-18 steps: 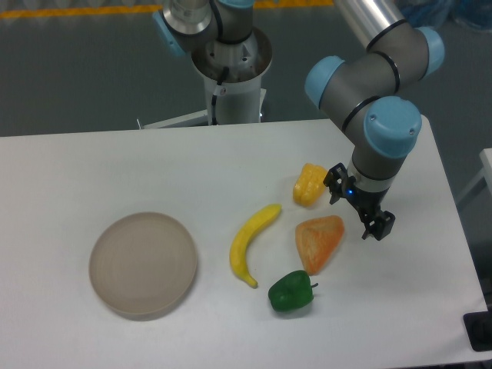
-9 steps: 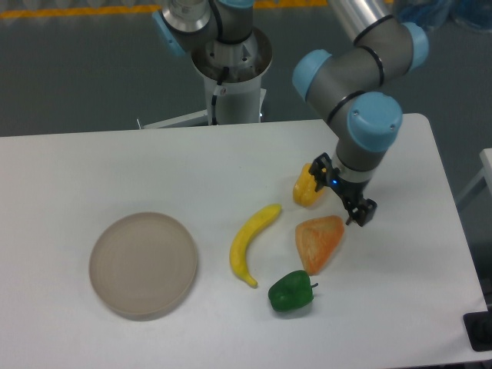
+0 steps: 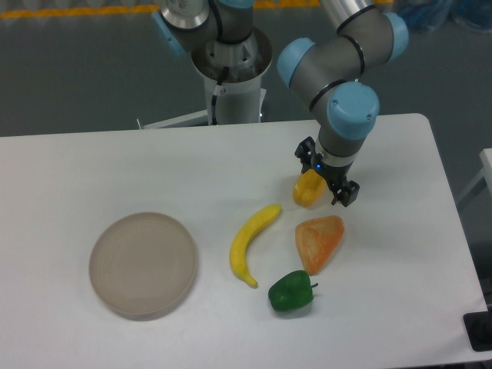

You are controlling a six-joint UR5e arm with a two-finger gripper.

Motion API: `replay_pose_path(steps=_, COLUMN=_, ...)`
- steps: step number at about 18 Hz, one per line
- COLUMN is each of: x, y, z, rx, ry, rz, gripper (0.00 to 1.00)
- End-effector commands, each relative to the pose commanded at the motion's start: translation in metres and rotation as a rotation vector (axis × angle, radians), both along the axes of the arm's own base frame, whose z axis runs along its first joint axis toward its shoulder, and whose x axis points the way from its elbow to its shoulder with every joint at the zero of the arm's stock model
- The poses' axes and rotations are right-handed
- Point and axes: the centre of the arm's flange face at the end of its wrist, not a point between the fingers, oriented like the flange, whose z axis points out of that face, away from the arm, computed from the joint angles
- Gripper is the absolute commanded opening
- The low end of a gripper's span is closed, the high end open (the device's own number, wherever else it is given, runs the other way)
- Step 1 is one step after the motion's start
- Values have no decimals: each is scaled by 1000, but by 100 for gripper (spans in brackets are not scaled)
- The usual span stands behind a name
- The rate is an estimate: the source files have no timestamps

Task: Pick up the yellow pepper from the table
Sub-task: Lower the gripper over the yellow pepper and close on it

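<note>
The yellow pepper (image 3: 308, 191) is a small lumpy yellow-orange piece lying on the white table (image 3: 115, 165), right of centre. My gripper (image 3: 326, 175) hangs directly over it with its black fingers spread, one finger (image 3: 306, 150) at the pepper's upper side and the other (image 3: 347, 193) to its right. The gripper's body covers the pepper's upper right part. The jaws stand open and hold nothing.
A long yellow banana (image 3: 251, 243) lies left of the pepper. A pale-orange wedge piece (image 3: 317, 240) lies just below it. A green pepper (image 3: 291, 291) sits near the front. A round grey plate (image 3: 143, 264) is at the left. The arm's base (image 3: 231, 61) stands behind the table.
My gripper has moved left and up across the table, from right of the orange wedge to directly over the yellow pepper. The objects have not moved.
</note>
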Motion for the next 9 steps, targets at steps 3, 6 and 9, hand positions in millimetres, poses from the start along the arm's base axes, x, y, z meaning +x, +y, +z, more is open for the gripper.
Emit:
replay_pose_path(steps=3, x=4, y=-4, z=-9, rx=-13, ry=-9, rz=26, gripper=100)
replay_pose_path(steps=6, x=10, y=-11, z=-22, rx=-22, ry=-10, rz=79, gripper=100)
replay_pose_path(steps=9, x=18, y=-20, z=-36, rx=-31, ry=-16, rz=91, gripper=100)
